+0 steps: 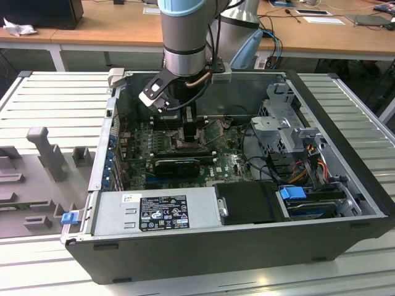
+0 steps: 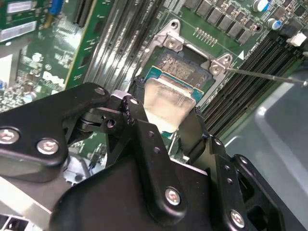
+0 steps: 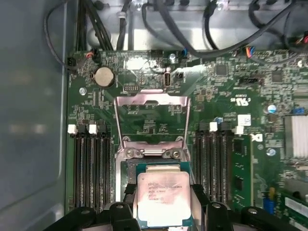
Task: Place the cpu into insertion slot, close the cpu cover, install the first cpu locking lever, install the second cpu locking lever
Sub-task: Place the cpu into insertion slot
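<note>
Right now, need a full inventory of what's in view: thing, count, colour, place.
computer case: 1, dark grey, open, on slatted table
motherboard: 1, green, case floor
power supply: 1, grey, inside case
expansion card: 1, black, on motherboard
memory slots: 2 banks, black, flanking insertion slot
insertion slot: 1, dark, silvery rim, on motherboard
cpu cover: 1, silvery, flipped open beside slot
cpu: 1, pale silver face, green edge, in claw over slot
coin cell: 1, silver, on motherboard
arm: 1, silver and blue, reaching into case
claw: 1, black, shut on cpu
</note>
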